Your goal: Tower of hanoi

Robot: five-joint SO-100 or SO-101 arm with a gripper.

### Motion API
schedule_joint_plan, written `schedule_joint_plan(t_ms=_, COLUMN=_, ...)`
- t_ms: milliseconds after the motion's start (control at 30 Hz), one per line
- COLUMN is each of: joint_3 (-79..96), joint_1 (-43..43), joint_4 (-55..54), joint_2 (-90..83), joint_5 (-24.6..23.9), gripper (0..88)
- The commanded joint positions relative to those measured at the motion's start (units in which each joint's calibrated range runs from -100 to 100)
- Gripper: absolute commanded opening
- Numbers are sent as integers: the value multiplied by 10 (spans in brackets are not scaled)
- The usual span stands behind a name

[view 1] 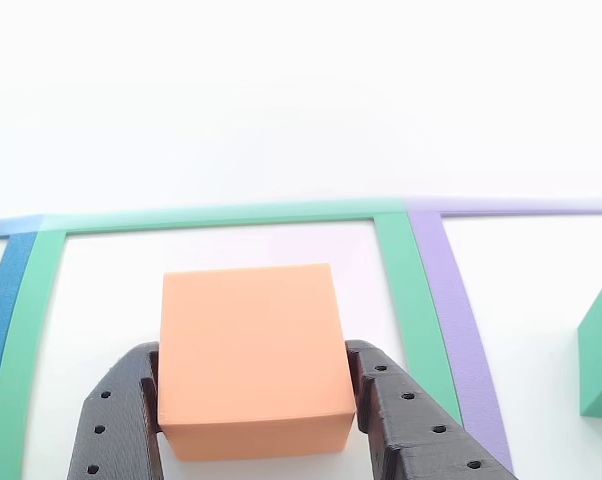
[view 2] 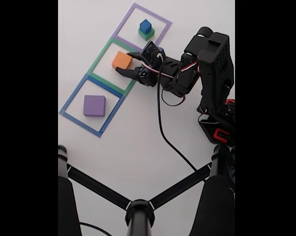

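Orange block (view 1: pixel 249 350): likely light, slightly soft foam; end effector (view 1: pixel 256 410) grasping its flat sides at three and nine o'clock.

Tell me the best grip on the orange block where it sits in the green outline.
Take the orange block by its two opposite vertical side faces, coming in low from the arm's side of the green outline. Those faces look flat and parallel, and nothing stands beside it. The hand already straddles it that way, one finger against each side face, in the other view.
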Motion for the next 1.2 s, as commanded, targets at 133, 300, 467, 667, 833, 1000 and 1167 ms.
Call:
schedule_joint_plan(t_ms=133, joint_3=-10, joint_1=-10, joint_4=22, joint_2=-30, joint_5=0, gripper=89)
schedule_joint_plan(t_ms=300, joint_3=4, joint_1=-18, joint_4=108, joint_2=-128, joint_5=0, gripper=93)
schedule_joint_plan(t_ms=467, joint_3=-17, joint_1=-25, joint_4=316, joint_2=-292, joint_5=0, gripper=89)
schedule_joint_plan(t_ms=667, joint_3=-160, joint_1=-33, joint_4=724, joint_2=-472, joint_5=0, gripper=86)
schedule_joint_plan(t_ms=833, joint_3=-356, joint_1=-36, joint_4=1047, joint_2=-510, joint_5=0, gripper=88)
schedule_joint_plan(t_ms=1000, joint_3=-526, joint_1=-47, joint_4=1258, joint_2=-509, joint_5=0, gripper=84)
schedule_joint_plan(t_ms=1167, joint_3=-659, joint_1=-68, joint_4=1401, joint_2=-506, joint_5=0, gripper=85)
